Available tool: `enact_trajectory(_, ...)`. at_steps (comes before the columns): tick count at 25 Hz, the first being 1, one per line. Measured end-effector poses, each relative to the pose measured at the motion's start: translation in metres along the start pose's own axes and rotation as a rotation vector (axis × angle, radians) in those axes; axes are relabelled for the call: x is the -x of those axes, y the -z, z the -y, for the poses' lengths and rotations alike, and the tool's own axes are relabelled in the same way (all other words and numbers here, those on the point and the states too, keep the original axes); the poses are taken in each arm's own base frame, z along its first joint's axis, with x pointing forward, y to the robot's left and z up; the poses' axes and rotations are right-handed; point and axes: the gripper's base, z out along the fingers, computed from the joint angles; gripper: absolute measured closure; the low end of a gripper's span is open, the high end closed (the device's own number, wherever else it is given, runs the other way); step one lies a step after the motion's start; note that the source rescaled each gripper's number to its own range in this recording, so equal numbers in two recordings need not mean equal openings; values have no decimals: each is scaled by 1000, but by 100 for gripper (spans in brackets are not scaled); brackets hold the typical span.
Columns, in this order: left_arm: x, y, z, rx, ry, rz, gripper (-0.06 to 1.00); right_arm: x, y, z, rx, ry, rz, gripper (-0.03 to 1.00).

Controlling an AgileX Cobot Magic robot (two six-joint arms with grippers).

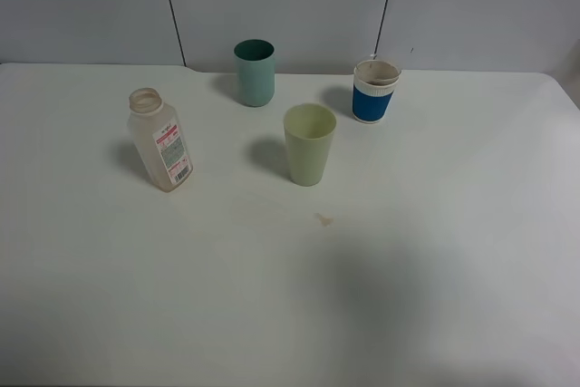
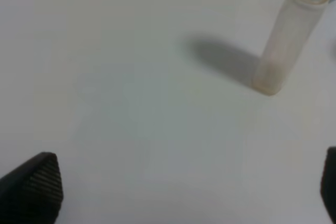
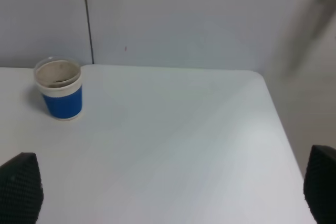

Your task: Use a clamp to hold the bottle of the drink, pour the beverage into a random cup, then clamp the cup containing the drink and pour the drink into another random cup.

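Observation:
A clear uncapped drink bottle (image 1: 160, 140) with a red and white label stands at the left of the white table; it also shows in the left wrist view (image 2: 287, 35). A teal cup (image 1: 255, 72) stands at the back, a pale green cup (image 1: 309, 143) in the middle, and a blue and white cup (image 1: 374, 91) at the back right, which also shows in the right wrist view (image 3: 59, 88). My left gripper (image 2: 184, 187) is open, well short of the bottle. My right gripper (image 3: 168, 192) is open and empty. Neither arm shows in the exterior high view.
A small stain (image 1: 323, 218) marks the table in front of the green cup. A grey panelled wall (image 1: 290, 6) stands behind the table. The table's right edge (image 3: 278, 124) shows in the right wrist view.

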Motion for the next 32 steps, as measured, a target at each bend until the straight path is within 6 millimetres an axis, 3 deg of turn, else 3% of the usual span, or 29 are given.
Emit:
enact_trajectory(14,0,0,0,0,0,0,-6,-32,43,-5,5,-4,25,-3)
enact_trajectory(17,0,0,0,0,0,0,-6,-35,44,-5,7,-4,14,-3)
enact_trajectory(19,0,0,0,0,0,0,-6,-38,41,-6,14,-6,-14,-3)
enact_trajectory(26,0,0,0,0,0,0,-6,-81,-8,-18,125,-22,-189,-3)
enact_trajectory(32,0,0,0,0,0,0,-6,-83,-11,-14,95,-24,-194,-3)
